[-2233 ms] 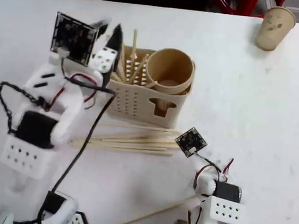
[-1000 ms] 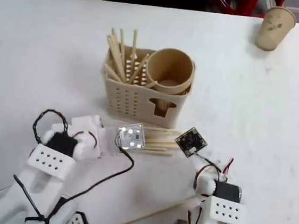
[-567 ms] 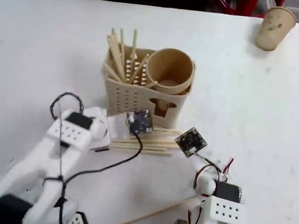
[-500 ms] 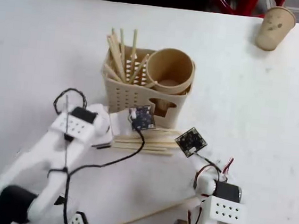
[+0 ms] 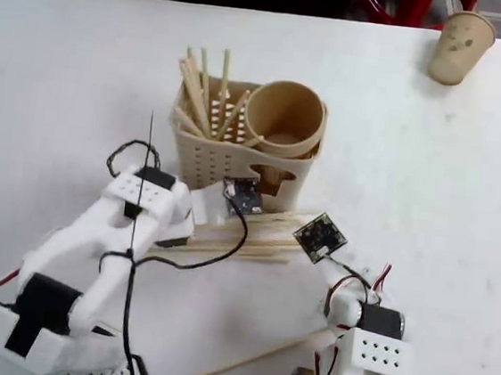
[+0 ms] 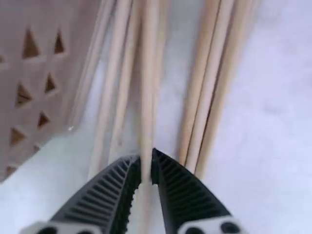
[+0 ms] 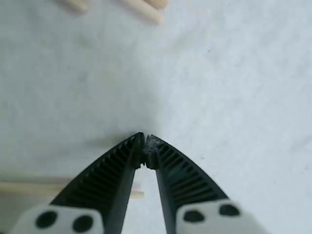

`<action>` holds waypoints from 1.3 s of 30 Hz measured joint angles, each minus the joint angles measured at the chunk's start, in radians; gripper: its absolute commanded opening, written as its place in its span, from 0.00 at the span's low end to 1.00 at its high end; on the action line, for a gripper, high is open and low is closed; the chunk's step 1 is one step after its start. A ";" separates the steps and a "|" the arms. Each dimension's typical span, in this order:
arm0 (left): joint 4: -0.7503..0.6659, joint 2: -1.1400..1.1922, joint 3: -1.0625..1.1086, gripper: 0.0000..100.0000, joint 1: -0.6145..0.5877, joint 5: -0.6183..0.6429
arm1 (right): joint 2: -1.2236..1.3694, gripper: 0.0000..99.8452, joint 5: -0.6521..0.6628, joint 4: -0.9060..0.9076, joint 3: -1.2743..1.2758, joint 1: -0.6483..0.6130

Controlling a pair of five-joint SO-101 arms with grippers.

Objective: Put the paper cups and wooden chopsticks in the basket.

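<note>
Wooden chopstick (image 6: 148,73) is pinched in the left tool (image 6: 146,168), ready to lift into the basket (image 6: 68,63); the right tool (image 7: 145,144) is closed and empty.

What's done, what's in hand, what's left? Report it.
Done: one brown paper cup and several wooden chopsticks stand in the beige perforated plastic basket. In hand: the left gripper is closed on one chopstick of the pile on the white table before the basket. Left: that pile, a single chopstick by the shut, empty right gripper, and the second paper cup at the far corner.
</note>
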 measured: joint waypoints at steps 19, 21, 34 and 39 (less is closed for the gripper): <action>0.382 -0.298 -0.058 0.02 -0.385 -0.287 | 0.000 0.02 0.000 0.000 0.005 0.000; 0.382 -0.299 -0.051 0.02 -0.442 -0.348 | 0.000 0.02 0.000 0.000 0.005 0.000; 0.282 -0.305 0.051 0.10 -0.629 -0.404 | 0.000 0.02 0.000 0.000 0.005 0.000; 0.278 -0.308 0.049 0.10 -0.683 -0.420 | 0.000 0.02 0.000 0.000 0.005 0.000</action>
